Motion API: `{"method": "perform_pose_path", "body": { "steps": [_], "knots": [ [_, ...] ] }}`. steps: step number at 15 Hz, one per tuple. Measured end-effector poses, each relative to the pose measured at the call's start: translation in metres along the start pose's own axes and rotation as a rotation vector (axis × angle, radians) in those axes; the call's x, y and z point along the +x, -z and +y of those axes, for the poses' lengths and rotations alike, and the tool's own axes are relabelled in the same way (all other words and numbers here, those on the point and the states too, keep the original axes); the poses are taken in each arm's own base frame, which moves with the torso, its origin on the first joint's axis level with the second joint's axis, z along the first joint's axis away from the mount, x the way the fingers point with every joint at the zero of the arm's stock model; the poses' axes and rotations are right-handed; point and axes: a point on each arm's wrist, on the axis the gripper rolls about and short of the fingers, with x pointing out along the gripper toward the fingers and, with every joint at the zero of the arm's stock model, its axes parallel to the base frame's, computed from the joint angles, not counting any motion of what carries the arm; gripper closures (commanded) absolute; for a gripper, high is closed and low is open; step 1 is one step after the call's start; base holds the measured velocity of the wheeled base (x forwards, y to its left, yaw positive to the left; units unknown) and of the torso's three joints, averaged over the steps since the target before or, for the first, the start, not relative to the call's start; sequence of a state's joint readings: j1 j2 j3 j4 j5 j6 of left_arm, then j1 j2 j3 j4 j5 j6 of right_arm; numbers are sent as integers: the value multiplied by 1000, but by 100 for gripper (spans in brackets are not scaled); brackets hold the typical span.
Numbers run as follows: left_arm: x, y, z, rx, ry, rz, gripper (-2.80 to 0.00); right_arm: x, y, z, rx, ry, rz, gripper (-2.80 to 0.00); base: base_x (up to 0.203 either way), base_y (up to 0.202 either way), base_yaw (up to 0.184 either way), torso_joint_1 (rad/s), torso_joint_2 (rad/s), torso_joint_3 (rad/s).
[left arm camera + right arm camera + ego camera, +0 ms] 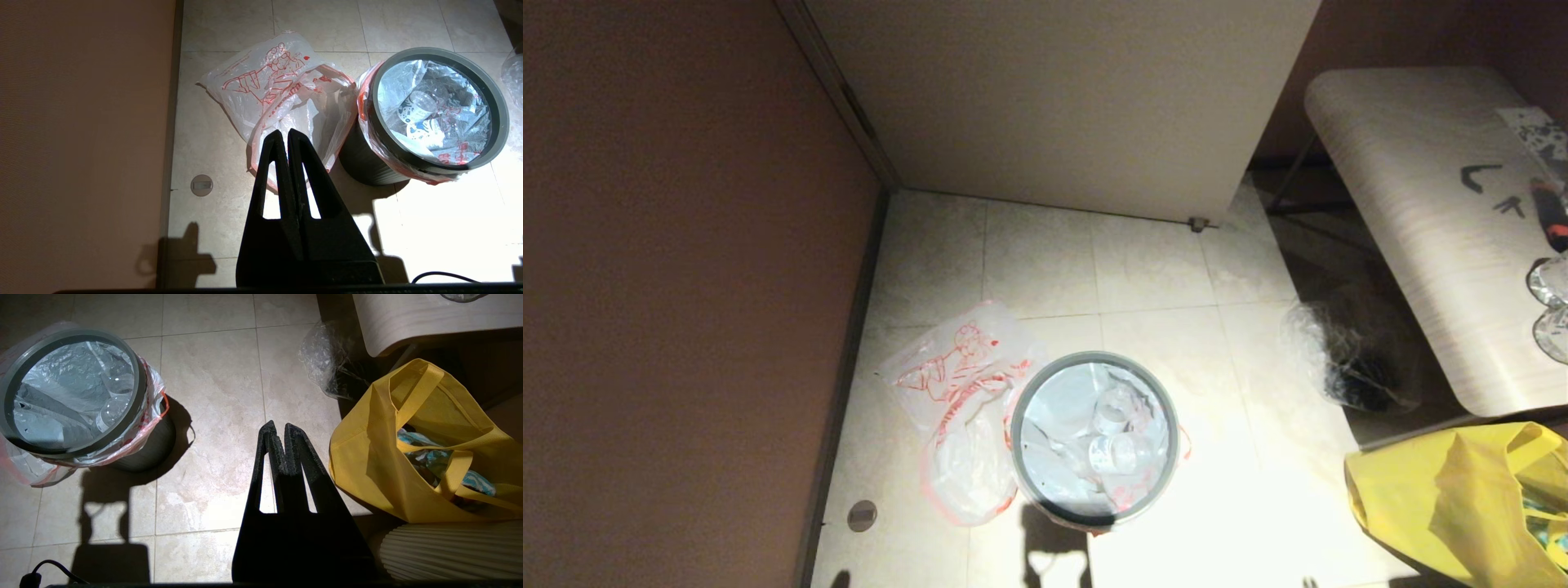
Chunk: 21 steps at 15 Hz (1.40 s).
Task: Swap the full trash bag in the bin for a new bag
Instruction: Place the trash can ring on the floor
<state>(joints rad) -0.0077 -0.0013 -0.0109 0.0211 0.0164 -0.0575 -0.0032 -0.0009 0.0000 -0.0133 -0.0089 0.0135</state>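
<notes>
Tiled floor is holding the bin; both grippers are hanging pressed together, clear of the full bag under its ring.

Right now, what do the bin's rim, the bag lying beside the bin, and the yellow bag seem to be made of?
Rim: probably matte grey plastic, with a smooth, dull surface.
Bag beside the bin: thin translucent plastic film with red print; it is crinkled, glossy and limp.
Yellow bag: likely non-woven fabric, matte, with soft folds and sewn-looking strap handles.
</notes>
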Motion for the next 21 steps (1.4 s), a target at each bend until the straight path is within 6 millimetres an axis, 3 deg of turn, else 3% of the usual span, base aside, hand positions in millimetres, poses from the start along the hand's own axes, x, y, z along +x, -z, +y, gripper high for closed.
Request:
{"method": "perform_pose_path", "body": {
  "steps": [7, 9, 12, 15, 18, 21],
  "knots": [
    [0, 0, 0, 0, 0, 0, 0, 0, 0, 0, -10, 2, -1, 0, 0, 0, 0, 0, 0, 0],
    [0, 0, 0, 0, 0, 0, 0, -2, -8, 0, -26, 19, -31, 0, 0, 0, 0, 0, 0, 0],
    [0, 0, 0, 0, 0, 0, 0, -15, -54, 0, -49, 25, -131, 0, 0, 0, 0, 0, 0, 0],
    [0, 0, 0, 0, 0, 0, 0, -11, -101, 1, -107, 12, -122, 0, 0, 0, 0, 0, 0, 0],
    [0, 0, 0, 0, 0, 0, 0, 10, -143, 2, -158, 6, -74, 0, 0, 0, 0, 0, 0, 0],
    [0, 0, 0, 0, 0, 0, 0, 46, -180, 3, -199, -25, -9, 0, 0, 0, 0, 0, 0, 0]
  ]
}}
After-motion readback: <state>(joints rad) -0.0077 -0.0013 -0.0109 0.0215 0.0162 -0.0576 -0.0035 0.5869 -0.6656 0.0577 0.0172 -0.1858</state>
